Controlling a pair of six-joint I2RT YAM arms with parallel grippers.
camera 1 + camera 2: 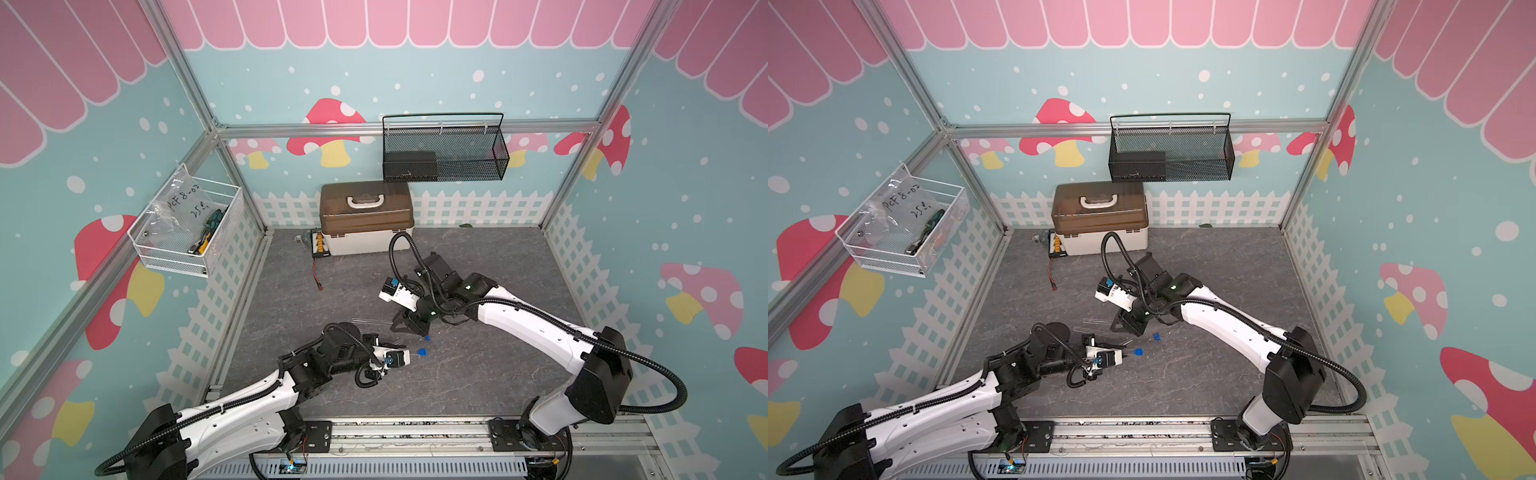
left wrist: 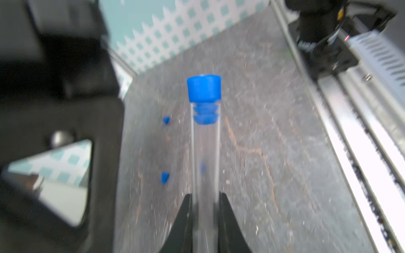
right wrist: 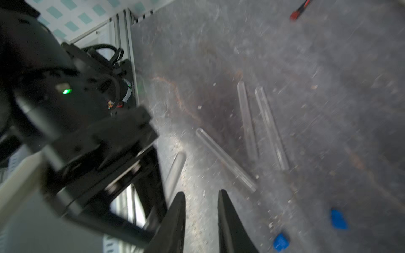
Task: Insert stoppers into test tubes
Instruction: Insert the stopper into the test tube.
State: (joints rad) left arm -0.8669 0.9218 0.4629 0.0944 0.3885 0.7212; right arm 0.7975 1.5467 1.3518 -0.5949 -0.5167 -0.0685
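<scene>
two blue stoppers point(image 1: 1156, 336) sit on the gray mat point(image 1: 1204, 374) right by the right arm point(image 1: 1225, 320), a third stopper point(image 1: 1138, 352) just off the left arm point(image 1: 955, 399) wrist. clear test tubes point(image 1: 1096, 321) lie between the arms, brown-lidded toolbox point(image 1: 1100, 216) at the back.

Grey tabletop point(image 1: 478, 374) holds tubes point(image 3: 225, 157), stoppers point(image 3: 280, 241), a toolbox point(image 1: 365, 220).

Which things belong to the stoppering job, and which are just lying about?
Job: clear thin tube with a blue stopper seated, held in the left hand; three bare clear tubes; loose blue stoppers.
Lying about: brown-lidded white case; black mesh basket; white wire basket; red-tipped cable.
</scene>
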